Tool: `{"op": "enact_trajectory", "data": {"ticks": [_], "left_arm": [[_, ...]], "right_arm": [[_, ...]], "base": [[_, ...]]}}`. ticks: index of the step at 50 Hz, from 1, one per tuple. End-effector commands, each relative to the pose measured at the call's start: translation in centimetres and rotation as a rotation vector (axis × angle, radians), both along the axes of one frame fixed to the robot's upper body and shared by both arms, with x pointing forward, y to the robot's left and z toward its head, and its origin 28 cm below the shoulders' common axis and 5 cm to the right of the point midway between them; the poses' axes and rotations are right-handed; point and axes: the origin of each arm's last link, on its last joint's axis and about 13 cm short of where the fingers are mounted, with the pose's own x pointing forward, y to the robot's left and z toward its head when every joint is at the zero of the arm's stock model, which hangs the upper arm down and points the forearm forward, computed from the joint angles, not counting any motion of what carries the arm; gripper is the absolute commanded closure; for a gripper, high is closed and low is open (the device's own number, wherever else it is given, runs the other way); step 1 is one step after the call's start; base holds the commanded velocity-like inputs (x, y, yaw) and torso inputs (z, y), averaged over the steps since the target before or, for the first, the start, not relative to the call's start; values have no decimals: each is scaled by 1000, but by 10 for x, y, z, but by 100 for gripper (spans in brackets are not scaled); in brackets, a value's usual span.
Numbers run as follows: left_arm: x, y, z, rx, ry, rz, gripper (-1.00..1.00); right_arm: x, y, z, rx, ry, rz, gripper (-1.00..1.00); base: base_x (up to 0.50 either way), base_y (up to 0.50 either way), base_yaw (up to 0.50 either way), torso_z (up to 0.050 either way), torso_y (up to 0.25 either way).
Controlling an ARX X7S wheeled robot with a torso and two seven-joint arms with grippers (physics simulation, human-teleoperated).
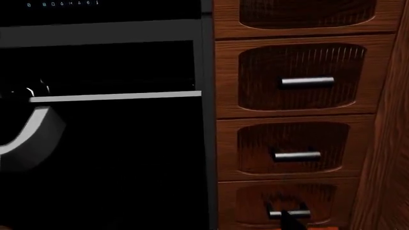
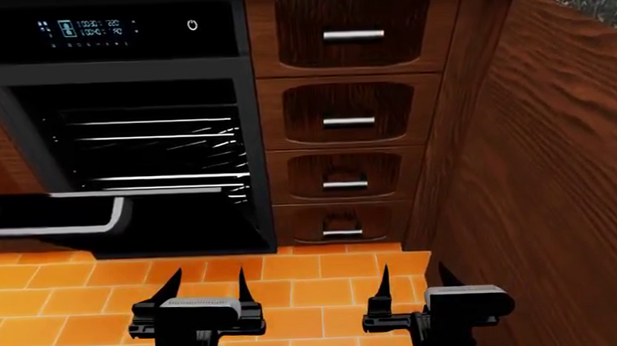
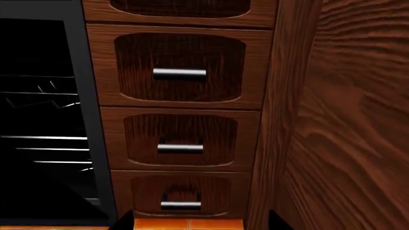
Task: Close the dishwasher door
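Note:
The dishwasher door (image 2: pixel 192 219) is a glossy black panel, swung down and open, with wire racks (image 2: pixel 154 148) showing in the cavity above it. Its grey bar handle (image 2: pixel 43 229) is at the far left. In the left wrist view the door (image 1: pixel 115 158) fills the left half of the frame, with the handle (image 1: pixel 28 136) at one edge. My left gripper (image 2: pixel 207 288) is open and empty over the floor, short of the door. My right gripper (image 2: pixel 415 281) is open and empty in front of the drawers. It also shows in the right wrist view (image 3: pixel 201 223), with both jaws spread.
A black control strip (image 2: pixel 88 31) with a blue display sits above the cavity. A column of brown wooden drawers (image 2: pixel 337 118) with short silver handles stands to the right of the dishwasher. A wooden side wall (image 2: pixel 555 172) closes in the right. The floor (image 2: pixel 291 270) is orange tile.

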Motion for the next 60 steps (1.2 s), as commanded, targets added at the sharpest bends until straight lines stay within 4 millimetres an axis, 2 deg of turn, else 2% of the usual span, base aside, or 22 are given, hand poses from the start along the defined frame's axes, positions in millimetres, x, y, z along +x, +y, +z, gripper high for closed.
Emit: {"op": "enact_trajectory", "data": {"ticks": [1,60], "left_arm": [[0,0,0,4,4,-1,-100],[1,-1,-1,13,5,-6,-100]], "right_arm": [[0,0,0,-1,6,-2,-100],[0,0,0,-2,4,-4,-100]], "base": [[0,0,0,-50,0],[0,0,0,-50,0]]}}
